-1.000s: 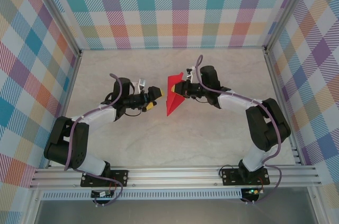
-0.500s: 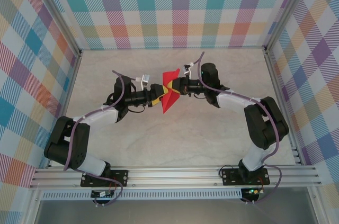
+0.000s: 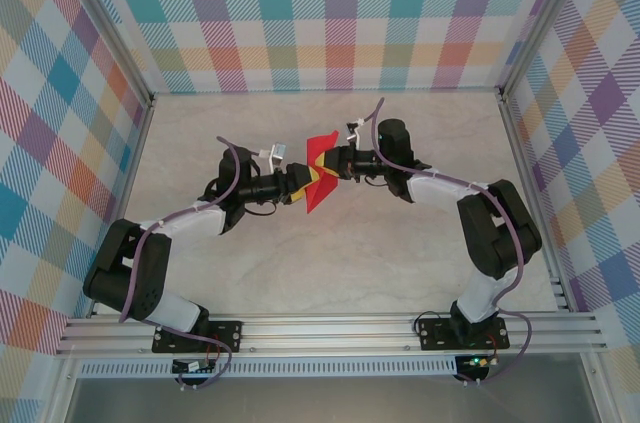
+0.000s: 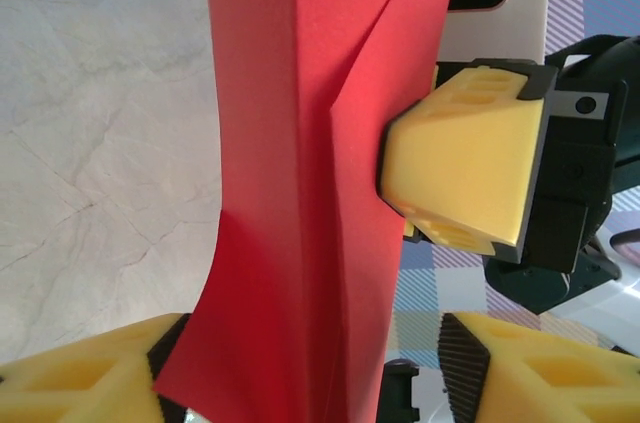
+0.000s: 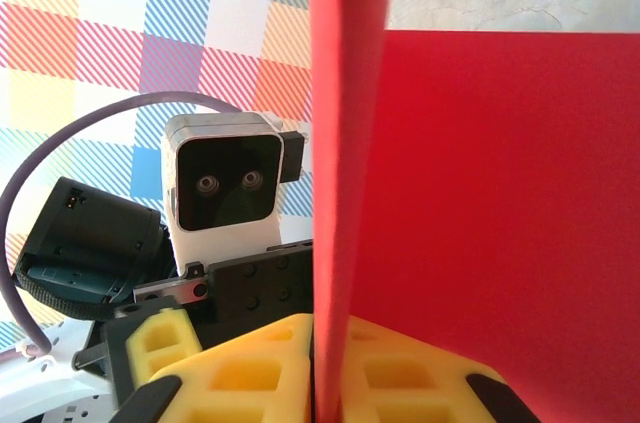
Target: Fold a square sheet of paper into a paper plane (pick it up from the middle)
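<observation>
The red sheet of paper (image 3: pixel 318 179) is folded along a centre crease and hangs above the middle of the table. My right gripper (image 3: pixel 337 167) is shut on its right edge; in the right wrist view the paper (image 5: pixel 480 193) stands on edge, pinched between the yellow fingers of that gripper (image 5: pixel 335 378). My left gripper (image 3: pixel 300 185) reaches in from the left with its jaws on either side of the paper (image 4: pixel 300 183). In the left wrist view of that gripper (image 4: pixel 310 373), the left pad touches the sheet and a gap remains at the right pad (image 4: pixel 465 358).
Plaid walls enclose the marbled table (image 3: pixel 330 263). An aluminium rail (image 3: pixel 330 328) runs along the near edge, carrying both arm bases. The two grippers nearly touch, and the right gripper's yellow finger (image 4: pixel 465 173) sits close above my left fingers.
My left gripper moved right until it straddled the paper, and its jaws have narrowed. The right gripper carried the paper slightly left and turned it.
</observation>
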